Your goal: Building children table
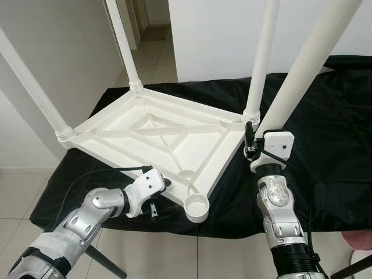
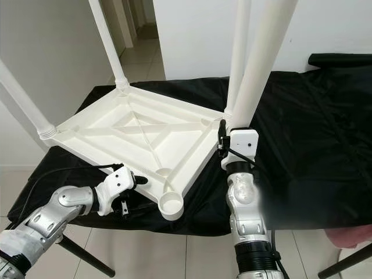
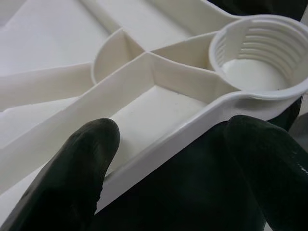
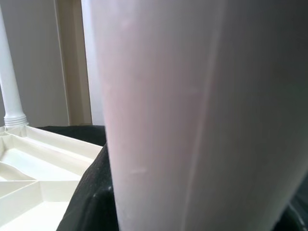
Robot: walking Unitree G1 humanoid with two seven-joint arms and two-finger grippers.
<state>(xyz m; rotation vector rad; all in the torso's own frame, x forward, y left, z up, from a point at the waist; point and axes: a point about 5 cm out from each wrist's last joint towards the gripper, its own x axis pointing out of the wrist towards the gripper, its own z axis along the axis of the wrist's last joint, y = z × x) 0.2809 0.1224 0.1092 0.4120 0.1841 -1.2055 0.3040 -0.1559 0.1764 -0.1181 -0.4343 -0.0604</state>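
I've got the white children's table (image 1: 157,136) lying upside down on the black-draped tabletop (image 1: 325,145), three legs already screwed in and sticking up. The left pincer (image 1: 158,195) straddles the near rim with its fingers (image 3: 72,173) spread, one inside and one outside, right beside the empty threaded socket (image 1: 197,207). The right pincer (image 1: 256,142) grips the fourth leg (image 1: 308,64), tilted up next to the far-right screwed-in leg (image 1: 261,58), which crowds it. Tiled floor (image 1: 148,58) and a doorway lie behind.

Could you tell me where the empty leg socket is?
The empty socket is at the upturned tabletop's near corner, just right of the left gripper.
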